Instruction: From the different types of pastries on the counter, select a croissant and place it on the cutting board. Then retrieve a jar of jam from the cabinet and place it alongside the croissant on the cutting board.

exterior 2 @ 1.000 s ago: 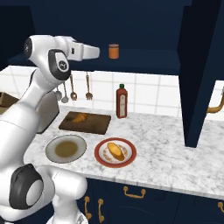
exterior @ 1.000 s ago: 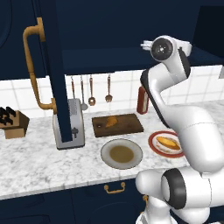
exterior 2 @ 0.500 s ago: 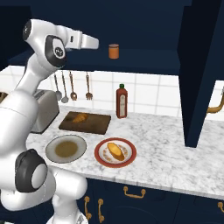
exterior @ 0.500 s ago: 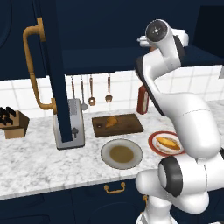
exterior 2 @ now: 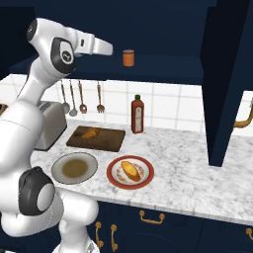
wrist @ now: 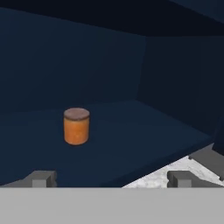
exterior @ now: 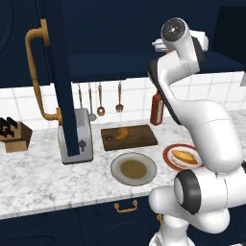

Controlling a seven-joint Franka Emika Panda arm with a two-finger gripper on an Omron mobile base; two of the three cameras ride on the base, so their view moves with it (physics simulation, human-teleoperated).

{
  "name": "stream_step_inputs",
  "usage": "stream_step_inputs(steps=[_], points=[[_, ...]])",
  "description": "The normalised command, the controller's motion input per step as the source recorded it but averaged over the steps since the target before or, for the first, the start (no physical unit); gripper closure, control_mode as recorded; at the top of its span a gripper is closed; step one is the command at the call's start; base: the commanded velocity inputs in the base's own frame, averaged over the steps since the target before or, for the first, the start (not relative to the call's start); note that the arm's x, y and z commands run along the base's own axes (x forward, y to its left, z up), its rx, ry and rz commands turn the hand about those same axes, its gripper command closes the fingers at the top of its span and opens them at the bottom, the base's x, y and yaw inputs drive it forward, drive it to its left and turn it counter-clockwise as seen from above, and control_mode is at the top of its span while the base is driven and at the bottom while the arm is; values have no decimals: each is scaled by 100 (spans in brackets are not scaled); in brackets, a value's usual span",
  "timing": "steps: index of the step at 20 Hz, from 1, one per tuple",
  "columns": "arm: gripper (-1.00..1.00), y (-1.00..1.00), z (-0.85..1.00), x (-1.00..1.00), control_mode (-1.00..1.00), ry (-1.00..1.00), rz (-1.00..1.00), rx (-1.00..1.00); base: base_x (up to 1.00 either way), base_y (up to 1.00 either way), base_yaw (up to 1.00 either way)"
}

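The jar of jam (wrist: 76,126), short and orange with a darker lid, stands upright on the shelf of the open navy cabinet (exterior 2: 163,74). In the right base view the jar of jam (exterior 2: 128,58) is just beyond my gripper (exterior 2: 108,48). My gripper (wrist: 113,179) is open and empty, level with the shelf edge, short of the jar and apart from it. The curved brown croissant (exterior 2: 90,132) lies on the dark cutting board (exterior 2: 101,141), also seen from the left as croissant (exterior: 122,133) on cutting board (exterior: 139,138). The longer yellow pastry (exterior 2: 129,168) rests on a red plate (exterior 2: 114,179).
On the marbled counter (exterior 2: 178,163) are a red sauce bottle (exterior 2: 137,114), a grey plate (exterior 2: 57,170), a toaster (exterior: 77,137) and a knife block (exterior: 12,134). An open cabinet door (exterior: 60,72) with a golden handle (exterior: 36,72) hangs left; another door (exterior 2: 227,84) hangs right.
The arm has lifted and reached forward, bringing the open hand up to the cabinet shelf and closer to the jar. Nothing on the counter has moved.
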Motion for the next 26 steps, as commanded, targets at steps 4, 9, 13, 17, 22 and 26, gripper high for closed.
stream_step_inputs(steps=[4, 9, 13, 17, 22, 26], points=[[-100, -10, -57, 0, -100, 0, 0, 0, 0, 0, 0], [-100, -4, -2, -1, -100, 8, 0, 0, 0, 0, 0], [-100, -3, 24, 7, -100, 34, 0, 0, 0, 0, 0], [-100, 0, 0, 15, -100, 9, 0, 0, 0, 0, 0], [-100, 0, 0, -17, -100, -5, 0, 2, 0, 0, 0], [-100, 0, -11, 1, -100, -21, 0, 1, 0, 0, 0]])
